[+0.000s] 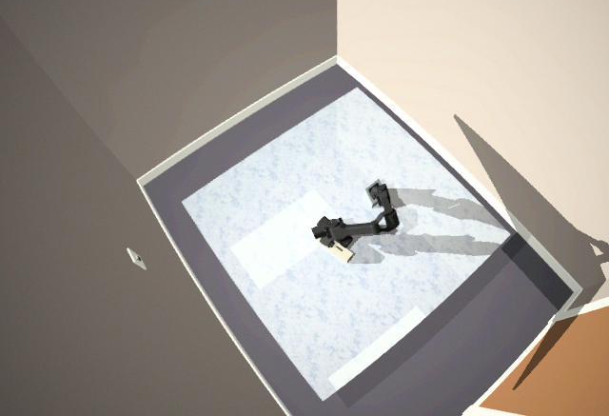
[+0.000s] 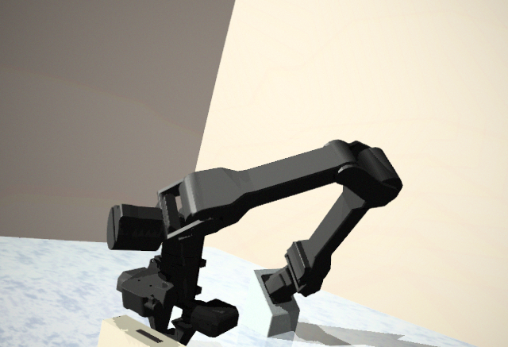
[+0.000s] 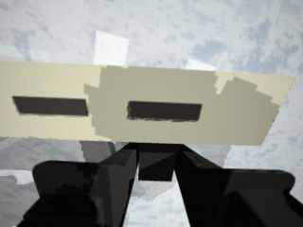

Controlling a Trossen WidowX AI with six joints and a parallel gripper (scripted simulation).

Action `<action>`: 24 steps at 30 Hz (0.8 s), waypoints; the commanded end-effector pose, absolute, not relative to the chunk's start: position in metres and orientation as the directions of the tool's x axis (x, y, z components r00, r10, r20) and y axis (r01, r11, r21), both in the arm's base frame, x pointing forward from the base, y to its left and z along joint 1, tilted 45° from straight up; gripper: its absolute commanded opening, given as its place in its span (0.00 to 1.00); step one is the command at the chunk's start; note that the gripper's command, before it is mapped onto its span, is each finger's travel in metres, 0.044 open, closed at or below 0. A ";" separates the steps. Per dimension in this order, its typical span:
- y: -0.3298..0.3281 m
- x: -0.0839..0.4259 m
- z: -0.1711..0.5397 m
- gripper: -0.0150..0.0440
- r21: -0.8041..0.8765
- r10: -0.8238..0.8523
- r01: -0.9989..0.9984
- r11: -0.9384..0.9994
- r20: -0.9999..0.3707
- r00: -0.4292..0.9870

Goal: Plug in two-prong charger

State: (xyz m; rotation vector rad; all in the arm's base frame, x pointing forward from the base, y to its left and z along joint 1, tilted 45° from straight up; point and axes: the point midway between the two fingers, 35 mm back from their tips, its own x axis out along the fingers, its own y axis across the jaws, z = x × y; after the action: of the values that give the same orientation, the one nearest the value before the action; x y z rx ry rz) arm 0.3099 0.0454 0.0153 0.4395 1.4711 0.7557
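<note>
- Top view: the arm's base [image 1: 369, 188] [image 2: 282, 320] is set at one o'clock from the power strip [image 1: 345, 254] [image 2: 123, 326] [image 3: 108, 106].
- Wrist view: the charger [image 3: 155, 166] is held at six o'clock from it.

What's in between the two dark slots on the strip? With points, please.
Nothing sits there: just a bare bit of the strip's [image 1: 346, 255] [image 2: 113, 329] [image 3: 237, 111] own cream top, partly in shadow. The wrist view shows it.

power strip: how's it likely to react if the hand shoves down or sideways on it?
The power strip looks like a rigid block, so it probably won't flex. Its long, flat-topped shape suggests sliding under a sideways push. No clamp shows in view, so I wouldn't count on it staying put.
</note>
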 end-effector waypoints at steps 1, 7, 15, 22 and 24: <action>0.045 0.310 0.015 0.25 0.687 0.689 -0.186 0.702 -0.722 -0.064; 0.045 0.310 0.015 0.25 0.687 0.689 -0.186 0.702 -0.722 -0.064; 0.045 0.310 0.015 0.61 0.687 0.689 -0.186 0.702 -0.722 -0.064; 0.045 0.310 0.015 0.92 0.687 0.689 -0.186 0.702 -0.722 -0.064; 0.045 0.310 0.015 1.00 0.687 0.689 -0.186 0.702 -0.722 -0.064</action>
State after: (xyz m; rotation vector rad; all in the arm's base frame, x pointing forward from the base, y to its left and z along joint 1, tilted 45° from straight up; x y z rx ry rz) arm 0.3098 0.0452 0.0154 0.4402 1.4718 0.7550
